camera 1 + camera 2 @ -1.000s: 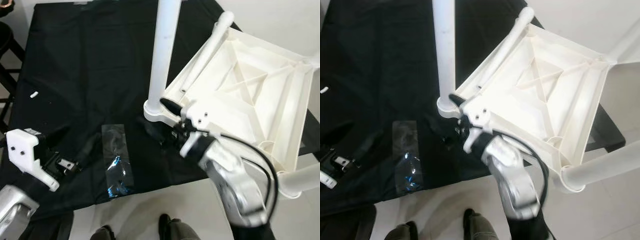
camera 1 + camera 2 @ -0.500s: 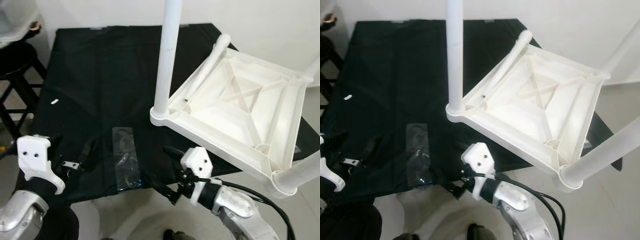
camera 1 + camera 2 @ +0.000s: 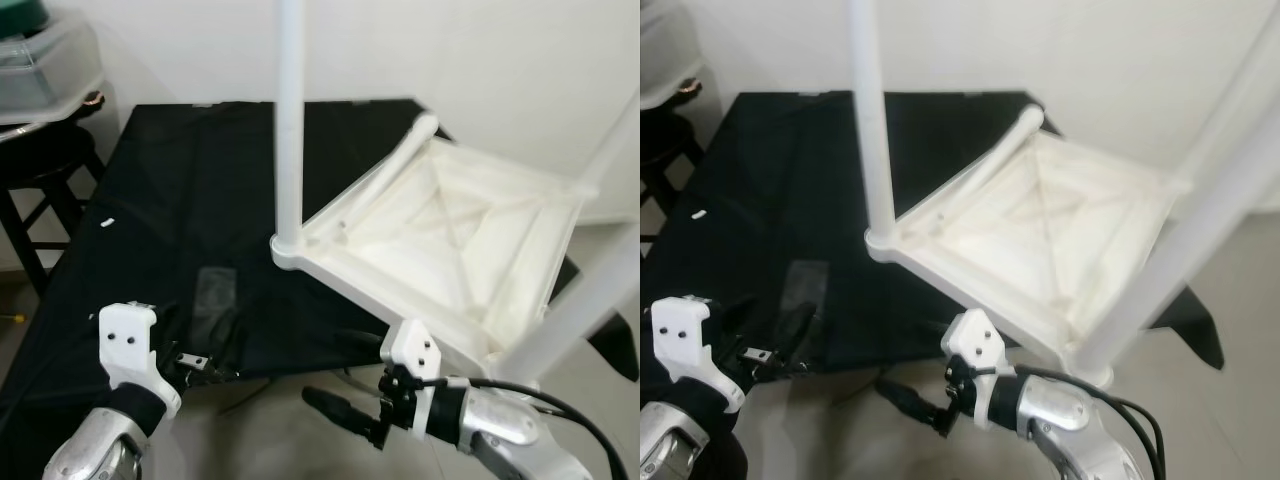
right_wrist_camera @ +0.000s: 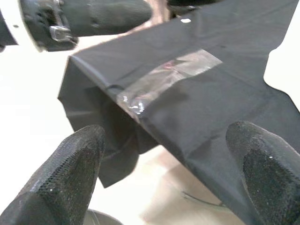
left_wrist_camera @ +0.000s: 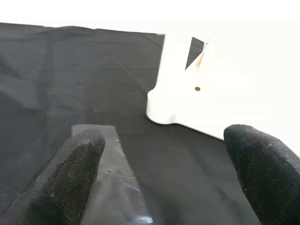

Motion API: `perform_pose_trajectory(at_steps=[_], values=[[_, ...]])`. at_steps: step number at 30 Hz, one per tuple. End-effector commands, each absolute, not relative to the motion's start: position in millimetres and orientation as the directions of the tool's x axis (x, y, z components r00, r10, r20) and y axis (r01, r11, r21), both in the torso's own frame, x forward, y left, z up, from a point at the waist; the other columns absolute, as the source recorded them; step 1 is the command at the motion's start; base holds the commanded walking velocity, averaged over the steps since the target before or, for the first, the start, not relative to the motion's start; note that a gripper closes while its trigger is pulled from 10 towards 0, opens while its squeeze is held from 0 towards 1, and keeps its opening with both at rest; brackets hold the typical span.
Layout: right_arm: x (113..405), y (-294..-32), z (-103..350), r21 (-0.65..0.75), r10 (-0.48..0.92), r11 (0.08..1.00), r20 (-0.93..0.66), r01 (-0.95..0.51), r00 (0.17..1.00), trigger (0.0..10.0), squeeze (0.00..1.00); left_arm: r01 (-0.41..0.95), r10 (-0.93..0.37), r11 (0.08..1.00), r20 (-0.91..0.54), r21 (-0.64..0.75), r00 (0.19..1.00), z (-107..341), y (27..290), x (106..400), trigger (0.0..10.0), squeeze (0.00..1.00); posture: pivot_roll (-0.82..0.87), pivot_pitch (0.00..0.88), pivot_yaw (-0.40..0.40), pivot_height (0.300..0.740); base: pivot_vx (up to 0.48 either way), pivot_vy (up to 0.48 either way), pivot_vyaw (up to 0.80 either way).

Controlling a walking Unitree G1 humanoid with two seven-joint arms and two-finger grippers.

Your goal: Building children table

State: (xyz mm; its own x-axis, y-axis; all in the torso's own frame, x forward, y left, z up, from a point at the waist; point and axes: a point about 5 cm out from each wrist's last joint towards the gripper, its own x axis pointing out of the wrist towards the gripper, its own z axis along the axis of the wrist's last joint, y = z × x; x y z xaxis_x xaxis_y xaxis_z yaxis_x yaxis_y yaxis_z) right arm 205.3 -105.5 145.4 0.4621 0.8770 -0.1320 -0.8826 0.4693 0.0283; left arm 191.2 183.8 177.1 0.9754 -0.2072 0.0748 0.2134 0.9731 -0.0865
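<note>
A white children's table (image 3: 450, 230) lies upside down on a black cloth (image 3: 190, 170). One fitted leg (image 3: 289, 120) stands up from its near corner, and a second leg (image 3: 590, 290) rises at the right. A loose leg (image 3: 392, 162) rests along its far rim. A clear plastic bag (image 3: 213, 296) lies flat on the cloth. My left gripper (image 3: 200, 368) hovers open at the cloth's front edge, facing the bag (image 5: 110, 187) and the table's corner (image 5: 187, 93). My right gripper (image 3: 345, 415) is open below the front edge, under the table's near side, pointing left at the cloth's hanging corner (image 4: 140, 117).
A dark stool (image 3: 40, 170) carrying a clear plastic box (image 3: 45, 60) stands at the left. A small white piece (image 3: 107, 222) lies on the cloth's left side. White wall runs behind, and pale floor (image 3: 270, 440) lies in front.
The camera has pulled back and tilted up. My right gripper has left the table's near corner and dropped below the cloth's front edge. The left gripper stays near the front-left edge.
</note>
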Motion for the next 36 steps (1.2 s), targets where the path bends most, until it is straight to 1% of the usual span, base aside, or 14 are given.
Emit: perform_pose_trajectory(at_steps=[1, 3, 5, 8, 21, 23, 26, 28, 33, 35, 36], values=[[203.4, -103.5, 145.9, 0.041, 0.89, 0.444, -0.133, -0.895, 0.435, 10.0, 0.0, 0.194, -0.19, 0.978, 0.057, -0.077, 0.98, 173.2, 185.3, 190.5, 10.0, 0.0, 0.02, 0.102, -0.06, 0.74, 0.0, -0.48, 0.0], [203.3, -103.4, 145.7, 0.043, 0.893, 0.438, -0.136, -0.898, 0.43, 10.0, 0.0, 0.193, -0.189, 0.978, 0.057, -0.077, 0.98, 173.1, 185.2, 190.4, 10.0, 0.0, 0.02, 0.102, -0.06, 0.74, 0.0, -0.48, 0.0], [201.4, -103.2, 145.6, 0.042, 0.905, 0.409, -0.142, -0.911, 0.4, 10.0, 0.0, 0.192, -0.188, 0.978, 0.058, -0.079, 0.98, 173.2, 185.0, 189.9, 10.0, 0.0, 0.02, 0.104, -0.056, 0.74, 0.0, -0.48, 0.0], [200.7, -103.4, 145.5, 0.059, 0.914, 0.39, -0.145, -0.919, 0.379, 10.0, 0.0, 0.195, -0.191, 0.978, 0.058, -0.08, 0.98, 173.2, 184.9, 189.1, 10.0, 0.0, 0.02, 0.105, -0.052, 0.74, 0.0, -0.48, 0.0], [204.0, -106.7, 148.9, 0.07, 0.911, 0.4, -0.136, -0.914, 0.389, 10.0, 0.0, 0.203, -0.2, 0.976, 0.047, -0.073, 0.979, 173.2, 185.3, 185.7, 10.0, 0.0, 0.01, 0.111, -0.046, 0.74, 0.0, -0.48, 0.0], [206.4, -112.1, 149.9, 0.054, 0.898, 0.427, -0.144, -0.903, 0.416, 10.0, 0.0, 0.219, -0.217, 0.973, 0.034, -0.077, 0.976, 171.8, 182.7, 181.6, 10.0, 0.0, 0.01, 0.113, -0.045, 0.74, 0.0, -0.48, 0.0], [207.5, -114.0, 150.3, 0.05, 0.892, 0.438, -0.144, -0.897, 0.428, 10.0, 0.0, 0.224, -0.222, 0.971, 0.031, -0.079, 0.975, 171.4, 181.9, 180.6, 10.0, 0.0, 0.01, 0.113, -0.045, 0.74, 0.0, -0.48, 0.0], [212.7, -119.9, 151.9, 0.044, 0.869, 0.486, -0.134, -0.873, 0.477, 10.0, 0.0, 0.232, -0.23, 0.969, 0.026, -0.083, 0.973, 170.6, 179.8, 178.7, 10.0, 0.0, 0.0, 0.114, -0.044, 0.74, 0.0, -0.48, 0.0], [218.1, -124.8, 153.2, 0.035, 0.84, 0.535, -0.123, -0.844, 0.528, 10.0, 0.0, 0.251, -0.249, 0.964, 0.024, -0.086, 0.968, 171.2, 176.5, 177.1, 10.0, 0.0, 0.0, 0.112, -0.045, 0.74, 0.0, -0.48, 0.0], [224.0, -129.5, 154.4, 0.023, 0.813, 0.576, -0.113, -0.817, 0.571, 10.0, 0.0, 0.267, -0.266, 0.96, 0.026, -0.087, 0.964, 172.3, 173.4, 175.9, 10.0, 0.0, 0.0, 0.111, -0.045, 0.74, 0.0, -0.48, 0.0], [224.0, -129.5, 154.4, 0.023, 0.813, 0.576, -0.113, -0.817, 0.571, 10.0, 0.0, 0.267, -0.266, 0.96, 0.026, -0.087, 0.964, 172.3, 173.4, 175.9, 10.0, 0.0, 0.0, 0.111, -0.045, 0.74, 0.0, -0.48, 0.0]])
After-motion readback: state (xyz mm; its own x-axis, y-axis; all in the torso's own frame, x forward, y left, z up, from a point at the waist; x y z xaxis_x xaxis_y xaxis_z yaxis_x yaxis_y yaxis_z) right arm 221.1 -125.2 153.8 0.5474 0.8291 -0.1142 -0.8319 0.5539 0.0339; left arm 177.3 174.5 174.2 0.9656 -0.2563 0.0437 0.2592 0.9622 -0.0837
